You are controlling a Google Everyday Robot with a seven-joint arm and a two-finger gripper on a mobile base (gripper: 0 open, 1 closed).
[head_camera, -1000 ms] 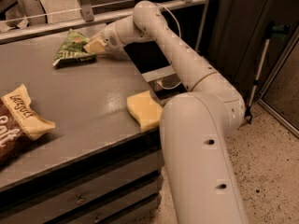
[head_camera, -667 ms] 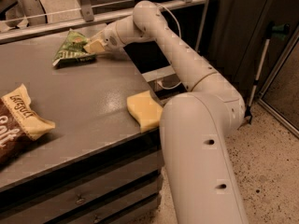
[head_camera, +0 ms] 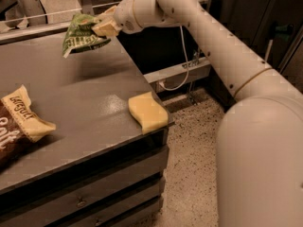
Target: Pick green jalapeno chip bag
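Observation:
The green jalapeno chip bag (head_camera: 83, 34) hangs in the air above the far part of the dark table (head_camera: 94, 103), crumpled, with white lettering showing. My gripper (head_camera: 105, 25) is at the top of the view, at the end of the long white arm, shut on the bag's right edge. The bag is clear of the tabletop.
A yellow sponge (head_camera: 147, 111) lies at the table's right front corner. A brown-and-cream "Salt" bag (head_camera: 19, 124) lies at the left edge. My white arm and body fill the right side. A speckled floor and a metal frame lie right of the table.
The gripper has lifted the green bag off the tabletop; it now hangs in the air. The view has not shifted.

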